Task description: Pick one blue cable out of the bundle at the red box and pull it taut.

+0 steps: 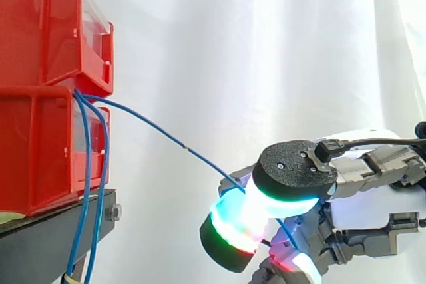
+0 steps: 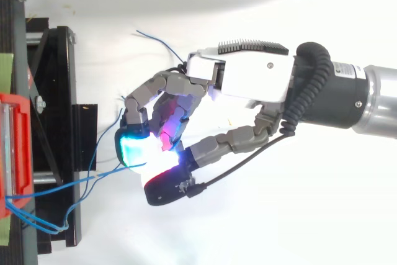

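So the hand (image 1: 293, 177) is curled shut and pinching one blue cable (image 1: 185, 147) between its glowing pads (image 1: 243, 214). That strand runs from the gap in the red box (image 1: 40, 144) down and across to the hand, nearly straight with a slight bow. The rest of the bundle (image 1: 85, 184) hangs limp beside the black stand (image 1: 53, 237). The wire looks thin, light and floppy, with probably slick insulation, so I reckon it could slide through fat pads under a hard pull. A firm pinch well out from the box seems right. Annoying bits: the glow and the pads hide the actual contact point, and I can't see where the wire is anchored inside the box. I also can't tell if the loose end (image 2: 155, 37) behind the hand in the top view is the same strand.
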You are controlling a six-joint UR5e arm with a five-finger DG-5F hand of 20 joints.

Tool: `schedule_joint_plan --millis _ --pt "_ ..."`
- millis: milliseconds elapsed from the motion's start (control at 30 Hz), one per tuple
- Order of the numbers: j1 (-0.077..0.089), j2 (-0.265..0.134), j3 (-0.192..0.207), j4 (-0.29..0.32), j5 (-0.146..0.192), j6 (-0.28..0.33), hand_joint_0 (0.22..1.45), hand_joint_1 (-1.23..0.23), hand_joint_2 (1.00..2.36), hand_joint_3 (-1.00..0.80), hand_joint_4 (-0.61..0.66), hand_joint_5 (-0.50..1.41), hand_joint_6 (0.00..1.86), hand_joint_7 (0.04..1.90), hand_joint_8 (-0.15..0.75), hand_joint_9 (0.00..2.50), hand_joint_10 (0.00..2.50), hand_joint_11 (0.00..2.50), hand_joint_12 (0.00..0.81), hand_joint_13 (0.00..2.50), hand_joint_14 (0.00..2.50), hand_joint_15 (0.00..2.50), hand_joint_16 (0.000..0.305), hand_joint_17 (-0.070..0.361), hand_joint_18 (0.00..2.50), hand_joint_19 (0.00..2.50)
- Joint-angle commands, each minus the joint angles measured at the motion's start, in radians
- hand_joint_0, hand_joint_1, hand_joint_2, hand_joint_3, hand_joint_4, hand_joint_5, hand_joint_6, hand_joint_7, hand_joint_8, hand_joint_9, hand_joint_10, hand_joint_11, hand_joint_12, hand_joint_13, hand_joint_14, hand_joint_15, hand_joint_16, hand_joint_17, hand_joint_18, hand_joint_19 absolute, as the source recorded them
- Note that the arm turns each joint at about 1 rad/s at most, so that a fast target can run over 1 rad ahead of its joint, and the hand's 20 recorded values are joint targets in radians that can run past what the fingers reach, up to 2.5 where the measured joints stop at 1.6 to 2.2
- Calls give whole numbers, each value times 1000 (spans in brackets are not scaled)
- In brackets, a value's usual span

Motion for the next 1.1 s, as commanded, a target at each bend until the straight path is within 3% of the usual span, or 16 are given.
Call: schedule_joint_plan --millis 0,1067 --pt "-1 0 0 -1 0 0 627 -878 1018 -226 -8 -57 920 1011 368 1153 12 880 348 793 14 502 41 92 484 400" --pt "-1 0 0 -1 0 0 627 -875 1018 -227 -11 -57 923 998 366 1139 11 859 351 775 14 502 38 85 338 320"
